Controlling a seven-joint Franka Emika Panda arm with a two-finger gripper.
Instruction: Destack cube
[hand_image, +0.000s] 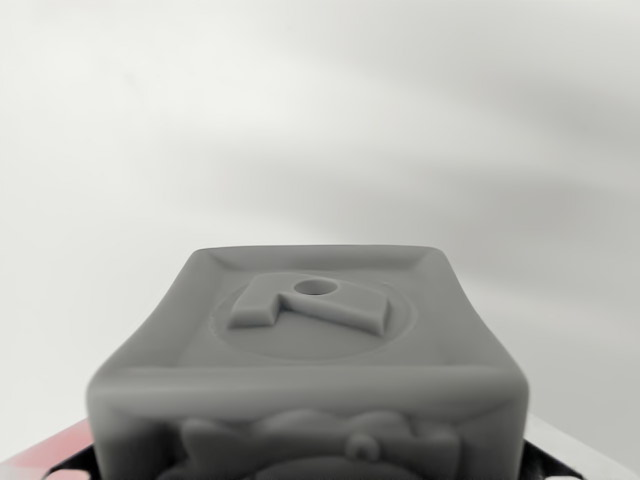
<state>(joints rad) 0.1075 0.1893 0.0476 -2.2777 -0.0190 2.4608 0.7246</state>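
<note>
The grey cube (310, 360) fills the bottom of my wrist view, close beneath me, against a blank white background. I can see my fingertips at both sides of the cube. Misjudging alignment could topple it.

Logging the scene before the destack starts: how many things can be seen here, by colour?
Grey cube: 1
Red and white thing at the lower left corner, too little showing to identify: 1
Total: 2
</note>
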